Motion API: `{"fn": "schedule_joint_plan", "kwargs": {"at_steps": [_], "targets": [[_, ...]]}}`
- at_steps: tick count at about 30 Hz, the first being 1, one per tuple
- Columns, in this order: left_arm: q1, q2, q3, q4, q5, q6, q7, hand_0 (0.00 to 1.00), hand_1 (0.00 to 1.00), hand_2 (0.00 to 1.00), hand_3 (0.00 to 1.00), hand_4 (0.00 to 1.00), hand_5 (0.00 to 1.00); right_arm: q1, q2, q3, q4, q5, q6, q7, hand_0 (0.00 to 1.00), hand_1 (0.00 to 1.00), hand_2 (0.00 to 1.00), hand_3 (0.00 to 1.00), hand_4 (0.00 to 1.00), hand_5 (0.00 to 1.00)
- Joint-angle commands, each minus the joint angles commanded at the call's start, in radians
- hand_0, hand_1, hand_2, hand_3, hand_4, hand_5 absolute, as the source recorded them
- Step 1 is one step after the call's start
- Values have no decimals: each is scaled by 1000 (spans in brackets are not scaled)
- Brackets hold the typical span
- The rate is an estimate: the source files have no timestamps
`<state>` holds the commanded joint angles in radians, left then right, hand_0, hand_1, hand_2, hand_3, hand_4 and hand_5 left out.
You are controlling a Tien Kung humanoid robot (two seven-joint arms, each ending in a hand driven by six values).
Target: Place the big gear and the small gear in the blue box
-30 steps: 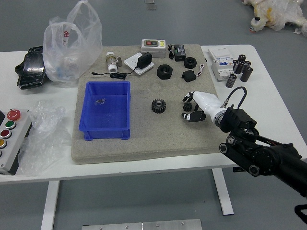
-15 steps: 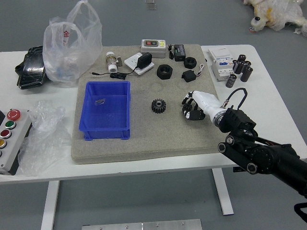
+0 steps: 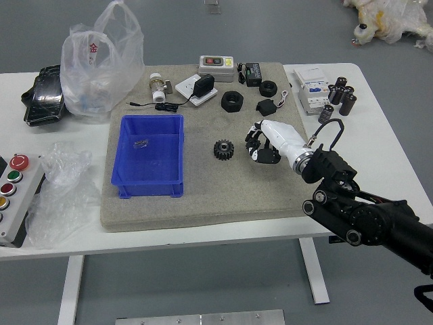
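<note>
My right hand is over the right part of the grey mat, its black fingers curled around the small gear, which they now partly hide from view. To the left of the hand, the dark big gear lies flat on the mat, apart from the fingers. The blue box stands at the mat's left side, with a small metallic piece on its floor and no gear inside. My left arm is out of view.
Black rings, a black adapter, a valve fitting and a white meter lie along the mat's far side. Plastic bags and a button panel are at the left. Several black cylinders stand far right.
My right hand has closed its fingers around the small gear, which showed more fully between them a second ago, and has shifted a little left and away from the near edge.
</note>
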<state>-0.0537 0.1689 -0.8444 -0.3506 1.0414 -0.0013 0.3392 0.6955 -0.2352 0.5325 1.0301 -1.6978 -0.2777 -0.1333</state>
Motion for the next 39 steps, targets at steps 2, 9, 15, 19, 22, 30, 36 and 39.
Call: {"fn": "schedule_joint_plan", "kwargs": {"at_steps": [2,9,15,19,22,30,36,39], "targets": [[5,-2,-11,-2,10,1,11,702,645,632,803,709,416,28,7,-24,42,7,-4,2,232,307,269,331,107,2],[16,-5,-16,-6,10,4,23,702,644,632,803,709,415,154,42,-151,126,92,-10,18,246,315,273,337,109,2],[14,-6,-22,-8,8,6,28,702,644,632,803,708,415,224,91,-227,128,67,-17,17,265,332,275,349,113,2],[15,-7,-30,-10,19,2,36,701,644,632,802,710,415,253,127,-282,116,45,-16,8,293,353,287,366,123,2],[16,-6,-36,-10,23,2,40,701,644,633,803,713,418,260,143,-306,105,35,-16,7,419,493,445,466,236,2],[13,-7,-36,-10,20,7,37,701,642,633,803,714,418,263,175,-302,61,-34,4,28,644,716,752,703,369,210],[11,-8,-39,-11,22,7,37,699,643,633,803,715,419,259,180,-297,59,-40,15,24,796,846,864,914,580,241],[10,-9,-40,-10,22,8,37,699,643,633,803,715,419,255,177,-297,59,-37,22,18,796,846,864,914,580,241]]}}
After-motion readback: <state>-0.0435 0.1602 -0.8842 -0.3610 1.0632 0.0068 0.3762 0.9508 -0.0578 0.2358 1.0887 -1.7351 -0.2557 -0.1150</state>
